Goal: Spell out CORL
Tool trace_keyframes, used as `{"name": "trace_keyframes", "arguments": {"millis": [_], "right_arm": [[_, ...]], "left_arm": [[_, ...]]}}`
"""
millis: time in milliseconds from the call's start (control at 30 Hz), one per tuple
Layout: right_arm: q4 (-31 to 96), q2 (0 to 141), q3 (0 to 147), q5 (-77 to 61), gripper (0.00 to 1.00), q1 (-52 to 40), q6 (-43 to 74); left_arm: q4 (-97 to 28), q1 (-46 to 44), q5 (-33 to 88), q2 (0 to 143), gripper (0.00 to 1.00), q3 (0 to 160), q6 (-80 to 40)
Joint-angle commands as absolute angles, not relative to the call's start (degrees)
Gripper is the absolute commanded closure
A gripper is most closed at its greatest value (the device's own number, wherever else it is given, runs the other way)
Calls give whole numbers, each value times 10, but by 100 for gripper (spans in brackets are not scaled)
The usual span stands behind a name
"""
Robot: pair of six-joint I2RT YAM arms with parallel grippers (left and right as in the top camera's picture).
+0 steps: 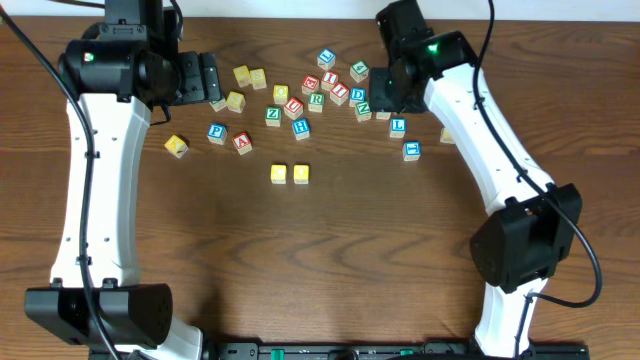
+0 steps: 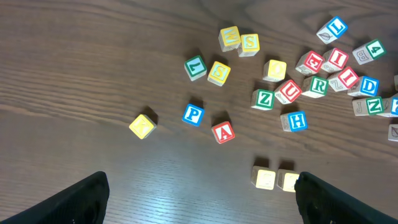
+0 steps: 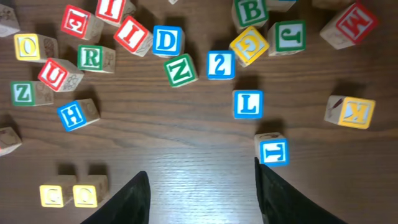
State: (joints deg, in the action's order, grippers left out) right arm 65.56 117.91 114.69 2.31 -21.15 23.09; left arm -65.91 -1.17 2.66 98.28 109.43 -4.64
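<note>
Two yellow blocks, C [image 1: 278, 173] and O [image 1: 301, 173], sit side by side mid-table; both wrist views show them: C [image 3: 53, 195] [image 2: 265, 178], O [image 3: 85, 195] [image 2: 288, 180]. The green R block [image 1: 316, 99] [image 3: 91, 57] [image 2: 318, 86] lies in the cluster behind them. A blue L block [image 1: 398, 126] [image 3: 248, 104] lies right of the cluster. My left gripper [image 1: 210, 78] [image 2: 199, 202] is open and empty, high over the table's left. My right gripper [image 1: 383, 97] [image 3: 202, 193] is open and empty, above bare wood between the yellow pair and a blue T block [image 3: 273, 151].
Many other letter blocks lie scattered at the back: P [image 2: 193, 114], A [image 2: 223, 131], H [image 3: 73, 115], Z [image 3: 181, 70], D [image 3: 166, 40], a second blue L [image 2: 336, 26]. A lone yellow block [image 1: 176, 146] sits at the left.
</note>
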Motion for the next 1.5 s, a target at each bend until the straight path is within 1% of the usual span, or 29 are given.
{"name": "trace_keyframes", "arguments": {"millis": [0, 167, 300, 900, 1467], "right_arm": [[654, 1179, 1151, 22, 50, -202, 209], [654, 1179, 1151, 22, 47, -198, 209], [654, 1179, 1151, 22, 45, -198, 209], [658, 1181, 1149, 22, 43, -199, 209], [665, 1181, 1149, 22, 43, -199, 212]], "left_arm": [[-659, -11, 41, 992, 6, 1097, -50], [-657, -11, 41, 1007, 6, 1097, -50], [-656, -11, 66, 1027, 6, 1097, -50], [-653, -27, 71, 1110, 7, 1097, -47], [-611, -109, 70, 1114, 6, 1096, -47]]}}
